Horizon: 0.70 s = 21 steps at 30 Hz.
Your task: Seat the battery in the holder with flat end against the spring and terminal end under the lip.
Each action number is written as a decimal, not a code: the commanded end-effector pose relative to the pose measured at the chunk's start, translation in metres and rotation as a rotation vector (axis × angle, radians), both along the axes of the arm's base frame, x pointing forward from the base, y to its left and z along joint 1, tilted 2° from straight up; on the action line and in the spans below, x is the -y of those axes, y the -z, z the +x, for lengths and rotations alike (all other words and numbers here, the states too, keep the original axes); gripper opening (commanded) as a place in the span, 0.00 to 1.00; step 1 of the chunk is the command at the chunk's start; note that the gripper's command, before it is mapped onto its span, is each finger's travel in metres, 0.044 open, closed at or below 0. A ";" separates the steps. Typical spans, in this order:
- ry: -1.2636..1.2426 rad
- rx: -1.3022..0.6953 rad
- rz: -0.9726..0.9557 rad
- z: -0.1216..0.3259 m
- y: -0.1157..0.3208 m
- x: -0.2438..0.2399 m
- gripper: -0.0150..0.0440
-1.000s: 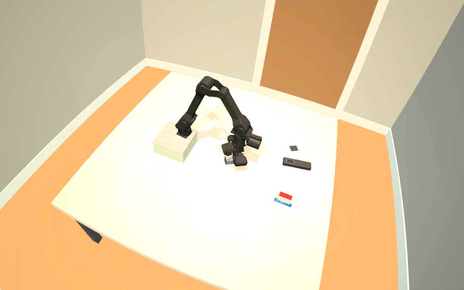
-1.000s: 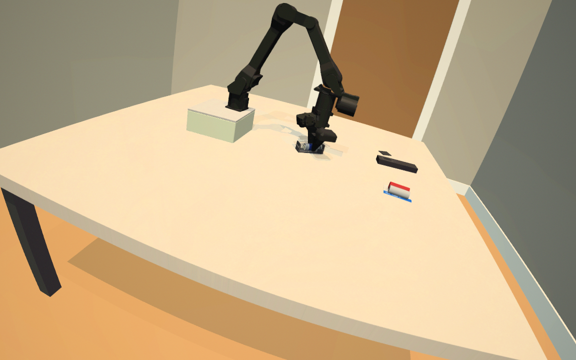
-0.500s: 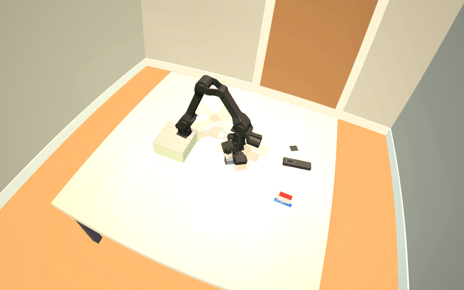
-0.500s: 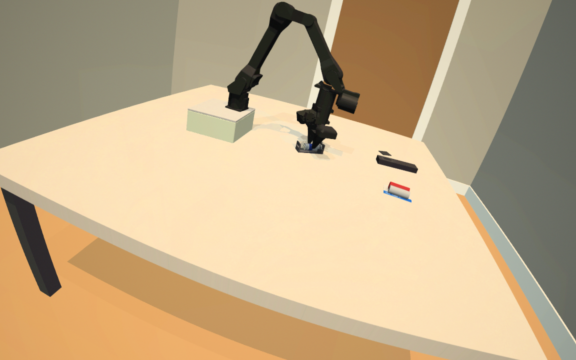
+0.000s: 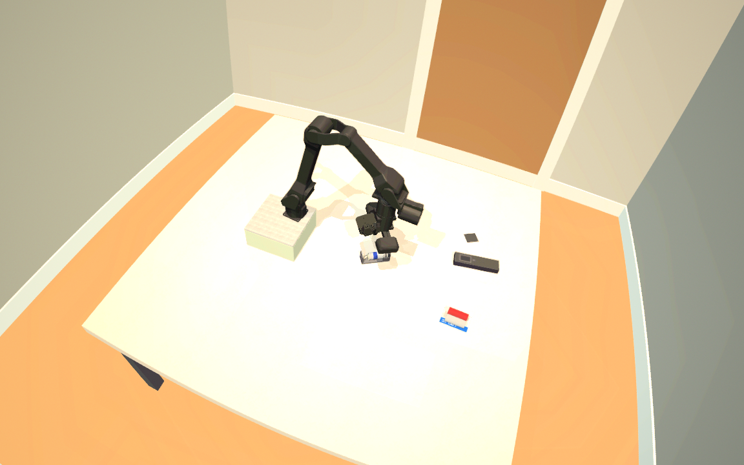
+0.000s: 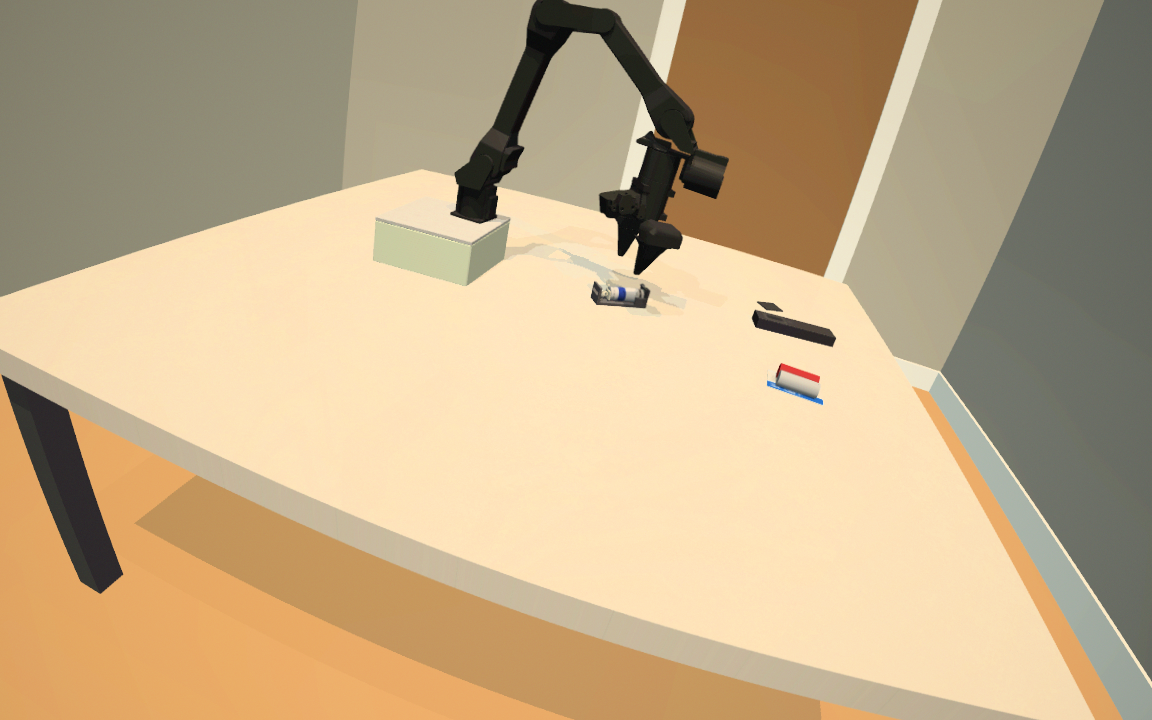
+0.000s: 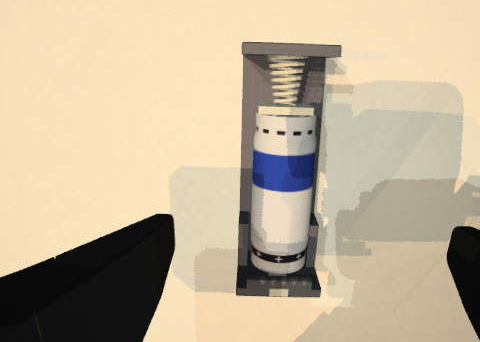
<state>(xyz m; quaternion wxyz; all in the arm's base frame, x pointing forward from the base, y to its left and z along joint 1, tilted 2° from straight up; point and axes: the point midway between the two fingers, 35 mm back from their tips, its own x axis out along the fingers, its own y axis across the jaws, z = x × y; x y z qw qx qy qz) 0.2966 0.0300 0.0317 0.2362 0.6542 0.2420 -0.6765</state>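
Note:
The white battery (image 5: 374, 255) (image 6: 623, 292) (image 7: 281, 212) with a blue band lies lengthwise in the dark holder (image 6: 619, 304) (image 7: 291, 49). In the wrist view it looks about straight between the side walls. Its flat end meets the pale plate (image 7: 286, 110) on the spring (image 7: 286, 79). Its end with plus marks is at the lip (image 7: 295, 284); how far the terminal reaches under it, and whether the battery lies fully flat, I cannot tell. My gripper (image 6: 630, 264) (image 7: 312, 237) is open and empty above the holder, fingers apart on either side, touching neither.
A long black device (image 5: 476, 262) (image 6: 793, 328) and a small dark square (image 5: 471, 237) (image 6: 769, 306) lie to the right. A red and white object (image 5: 457, 314) (image 6: 797, 379) with a blue edge lies nearer the front. The arm's base stands on a pale block (image 5: 269, 245) (image 6: 420, 251) at the left.

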 end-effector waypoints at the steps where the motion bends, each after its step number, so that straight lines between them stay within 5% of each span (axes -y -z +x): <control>1: 0.004 0.022 0.003 0.000 -0.027 -0.001 1.00; 21: 0.004 0.022 0.003 -0.002 -0.027 -0.001 1.00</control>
